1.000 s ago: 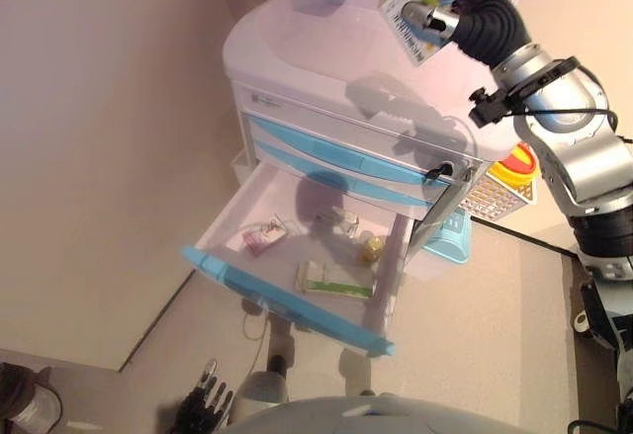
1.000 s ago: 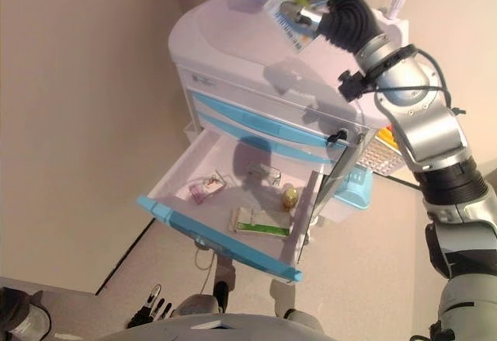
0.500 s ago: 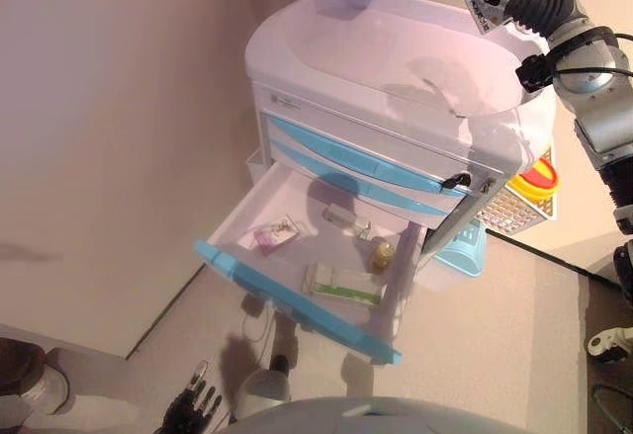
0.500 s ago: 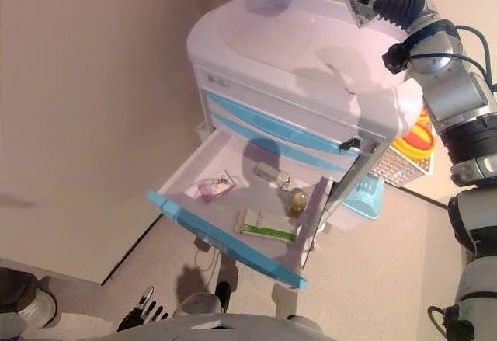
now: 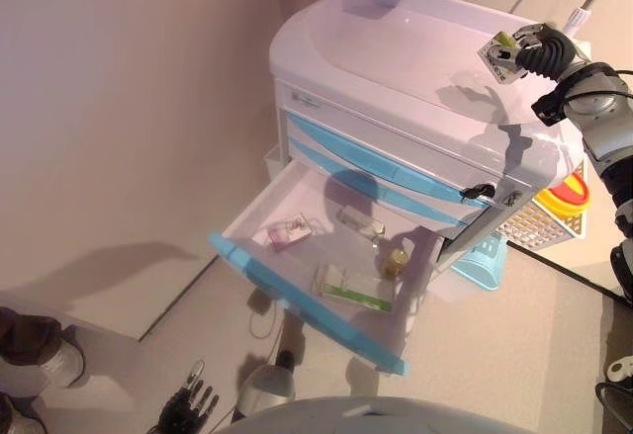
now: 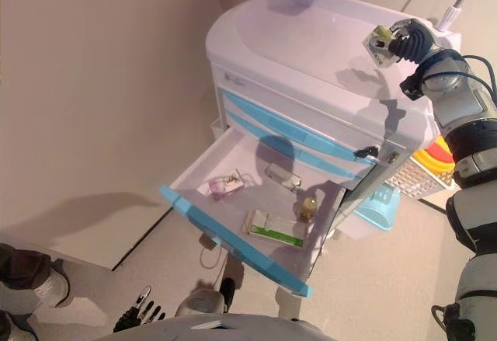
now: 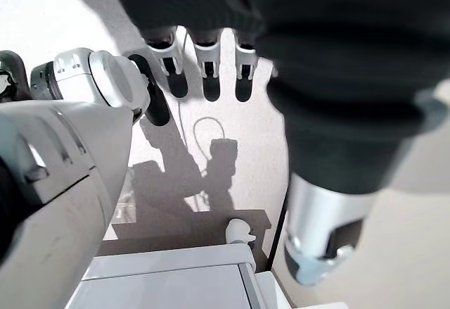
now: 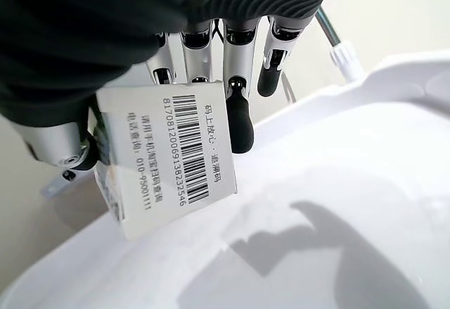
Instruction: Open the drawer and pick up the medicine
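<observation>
Beige floor by a plain wall | white cart with blue-fronted drawers, lowest drawer pulled out over the floor, packets and a small bottle inside | right hand above the cart's right rim, pinching the medicine box | left hand low, fingers straight, holding nothing.
</observation>
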Controlling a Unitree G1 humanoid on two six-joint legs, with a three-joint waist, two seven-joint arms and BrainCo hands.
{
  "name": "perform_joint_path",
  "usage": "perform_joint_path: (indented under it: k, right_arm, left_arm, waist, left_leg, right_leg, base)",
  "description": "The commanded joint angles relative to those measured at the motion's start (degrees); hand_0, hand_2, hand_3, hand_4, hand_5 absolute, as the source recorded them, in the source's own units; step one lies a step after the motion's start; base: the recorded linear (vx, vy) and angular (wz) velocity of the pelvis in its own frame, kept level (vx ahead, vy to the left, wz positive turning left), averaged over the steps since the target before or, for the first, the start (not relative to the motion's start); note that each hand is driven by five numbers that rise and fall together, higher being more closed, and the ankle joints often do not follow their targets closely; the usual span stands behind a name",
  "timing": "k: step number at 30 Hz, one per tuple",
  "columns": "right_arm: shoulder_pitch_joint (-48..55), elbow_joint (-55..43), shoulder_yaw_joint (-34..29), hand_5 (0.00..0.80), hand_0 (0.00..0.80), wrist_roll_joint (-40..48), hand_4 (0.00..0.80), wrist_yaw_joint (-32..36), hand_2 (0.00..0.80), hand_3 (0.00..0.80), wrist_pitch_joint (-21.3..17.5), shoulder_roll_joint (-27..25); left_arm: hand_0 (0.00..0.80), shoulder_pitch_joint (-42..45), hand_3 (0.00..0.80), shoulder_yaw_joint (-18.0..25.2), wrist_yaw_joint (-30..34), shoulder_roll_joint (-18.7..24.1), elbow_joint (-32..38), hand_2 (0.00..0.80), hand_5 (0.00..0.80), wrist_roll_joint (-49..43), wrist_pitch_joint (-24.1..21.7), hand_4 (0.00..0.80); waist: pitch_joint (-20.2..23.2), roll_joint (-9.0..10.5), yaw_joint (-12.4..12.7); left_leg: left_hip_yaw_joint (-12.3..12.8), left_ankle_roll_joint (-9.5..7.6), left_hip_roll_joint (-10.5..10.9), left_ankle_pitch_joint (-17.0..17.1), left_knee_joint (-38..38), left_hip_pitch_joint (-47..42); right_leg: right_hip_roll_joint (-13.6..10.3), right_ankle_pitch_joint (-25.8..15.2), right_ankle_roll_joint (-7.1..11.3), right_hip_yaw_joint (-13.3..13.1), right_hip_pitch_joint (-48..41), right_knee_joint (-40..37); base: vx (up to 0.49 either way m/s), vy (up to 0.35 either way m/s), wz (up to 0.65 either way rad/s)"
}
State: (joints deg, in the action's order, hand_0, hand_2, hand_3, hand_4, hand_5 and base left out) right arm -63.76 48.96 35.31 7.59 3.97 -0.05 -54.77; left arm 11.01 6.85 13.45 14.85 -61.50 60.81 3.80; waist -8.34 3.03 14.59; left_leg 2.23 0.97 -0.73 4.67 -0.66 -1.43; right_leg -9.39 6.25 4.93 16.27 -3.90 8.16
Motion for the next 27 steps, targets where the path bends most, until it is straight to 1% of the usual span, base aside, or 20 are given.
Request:
perform_joint_path:
  k: [1, 5, 12, 18, 19, 20, 21, 22, 27]
  right_arm:
    - [-4.2, 0.16, 3.53, 0.8, 0.8, -2.46, 0.8, 0.98, 0.8, 0.8, -3.98, -0.55]
    - [-3.4, 2.03, 3.35, 0.8, 0.8, -3.52, 0.8, 2.31, 0.8, 0.8, -4.91, 0.4]
    - [-2.44, 3.6, 3.68, 0.8, 0.8, -6.05, 0.8, 4.82, 0.8, 0.8, -4.69, 1.4]
    - [-1.95, 3.96, 3.57, 0.8, 0.8, -8.26, 0.8, 3.2, 0.8, 0.8, -3.4, 1.47]
    - [-1.92, 4.25, 3.44, 0.499, 0.499, -8.64, 0.499, 2.79, 0.499, 0.499, -3.31, 1.57]
    - [-2.0, 4.49, 3.3, 0.38, 0.38, -9.03, 0.38, 2.48, 0.38, 0.38, -2.98, 1.71]
    - [-2.12, 4.69, 3.33, 0.053, 0.053, -8.97, 0.053, 2.6, 0.053, 0.053, -2.58, 1.61]
    - [-2.13, 4.82, 3.29, 0.0, 0.0, -9.21, 0.0, 2.52, 0.0, 0.0, -2.29, 1.54]
    - [-2.25, 5.78, 3.23, 0.0, 0.0, -11.04, 0.0, -0.06, 0.0, 0.0, -0.71, 1.61]
  left_arm:
    - [0.0, 0.01, 0.0, -1.58, 1.5, 2.98, 1.55, 0.0, 0.0, -0.67, 0.27, 0.0]
    - [0.0, -0.28, 0.0, -1.81, 1.79, 3.12, 1.18, 0.0, 0.0, -0.9, 0.41, 0.0]
    - [0.0, 0.05, 0.0, -1.74, 2.28, 3.09, 1.65, 0.0, 0.0, -1.51, 0.65, 0.0]
    - [0.0, -0.2, 0.0, -1.61, 2.25, 3.33, 2.06, 0.0, 0.0, -1.52, 1.04, 0.0]
    - [0.0, -0.24, 0.0, -1.72, 2.23, 3.33, 2.06, 0.0, 0.0, -1.5, 1.02, 0.0]
    - [0.0, -0.37, 0.0, -1.96, 2.09, 3.25, 2.08, 0.0, 0.0, -1.47, 0.93, 0.0]
    - [0.0, -0.36, 0.0, -2.0, 2.13, 3.3, 2.08, 0.0, 0.0, -1.41, 0.96, 0.0]
    - [0.0, -0.36, 0.0, -2.03, 1.98, 3.3, 2.23, 0.0, 0.0, -1.39, 0.99, 0.0]
    - [0.0, -0.18, 0.0, -2.42, 1.05, 3.39, 3.49, 0.0, 0.0, -0.98, 1.34, 0.0]
  waist:
    - [-1.51, 1.78, 1.97]
    - [-1.82, 1.73, 2.25]
    - [-2.45, 1.67, 2.74]
    - [-2.67, 1.78, 2.85]
    - [-2.7, 1.78, 2.87]
    - [-2.77, 1.83, 2.89]
    - [-2.77, 1.83, 2.88]
    - [-2.8, 1.86, 2.89]
    - [-2.99, 1.73, 2.96]
  left_leg:
    - [-1.78, -0.59, 2.38, -8.04, -4.56, 1.42]
    - [-1.99, -0.58, 2.38, -8.06, -4.88, 1.63]
    - [-2.32, -0.6, 2.56, -8.15, -5.54, 1.99]
    - [-2.35, -0.64, 2.47, -8.17, -5.79, 2.18]
    - [-2.39, -0.65, 2.47, -8.18, -5.85, 2.21]
    - [-2.41, -0.66, 2.44, -8.25, -5.91, 2.22]
    - [-2.4, -0.67, 2.41, -8.28, -5.96, 2.23]
    - [-2.37, -0.65, 2.38, -8.27, -6.02, 2.29]
    - [-2.42, -0.67, 2.35, -8.31, -6.32, 2.44]
  right_leg:
    - [-3.83, -5.48, 3.96, 1.5, 0.35, -0.4]
    - [-4.0, -5.49, 4.01, 1.69, 0.42, -0.22]
    - [-4.04, -5.37, 4.0, 1.74, 0.43, 0.19]
    - [-4.1, -5.41, 4.11, 1.74, 0.54, 0.39]
    - [-4.09, -5.41, 4.12, 1.72, 0.53, 0.43]
    - [-4.11, -5.41, 4.16, 1.68, 0.52, 0.43]
    - [-4.1, -5.39, 4.16, 1.65, 0.5, 0.44]
    - [-4.09, -5.43, 4.18, 1.64, 0.52, 0.45]
    - [-4.03, -5.5, 4.17, 1.5, 0.69, 0.62]
  base:
    - [-0.007, 0.009, 0.04]
    - [-0.001, 0.002, 0.01]
    - [-0.001, 0.006, 0.02]
    - [0.0, 0.0, 0.0]
    - [0.0, 0.0, 0.0]
    - [0.0, 0.0, 0.0]
    - [0.0, 0.0, 0.0]
    - [0.0, 0.0, 0.0]
    - [0.0, 0.0, 0.0]
